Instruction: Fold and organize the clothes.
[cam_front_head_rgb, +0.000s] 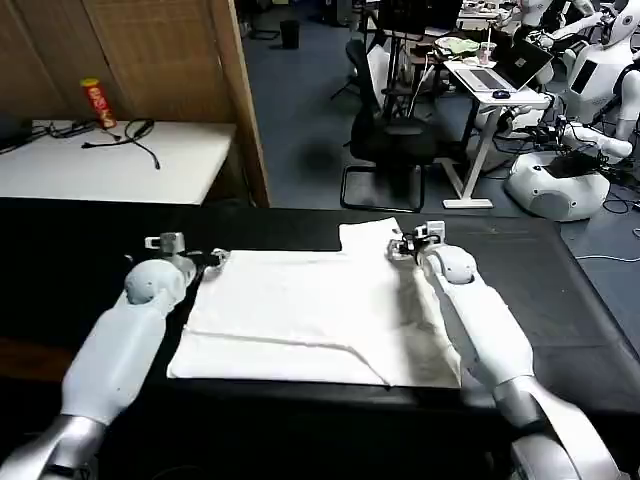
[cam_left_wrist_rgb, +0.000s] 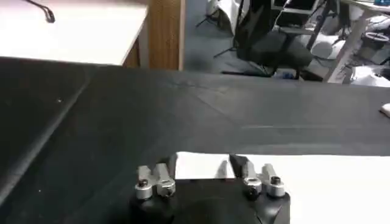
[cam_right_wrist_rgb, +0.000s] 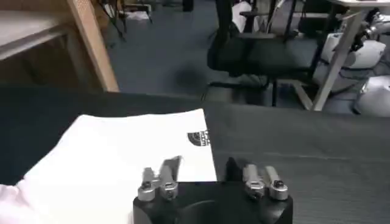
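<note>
Both pincers sit low at the far edge of the T-shirt (cam_front_head_rgb: 310, 315), which lies flat on the black worktop (cam_front_head_rgb: 80, 250) in front of me, its long axis running side to side. My left pincer (cam_front_head_rgb: 205, 258) is at the far left corner of the cloth; in the left wrist view its fingers (cam_left_wrist_rgb: 159, 178) stand apart, with the white edge showing in the gap between them. I judge they straddle the hem without pinching it yet. My right pincer (cam_front_head_rgb: 405, 243) is at the far right corner, where a sleeve flap pokes toward the back of the worktop. In the right wrist view its fingers (cam_right_wrist_rgb: 163, 176) are also spread, one over the white cloth and the other over bare black, so the shirt's edge runs between them, just beside the small printed logo (cam_right_wrist_rgb: 198, 138).

What matters for the coming move: the shirt spreads from the two pincers back toward my body, so each arm is nearest its own far corner. If I close on both corners, the fold should come toward me, across the short axis. The near part already shows a raised crease running side to side.
</note>
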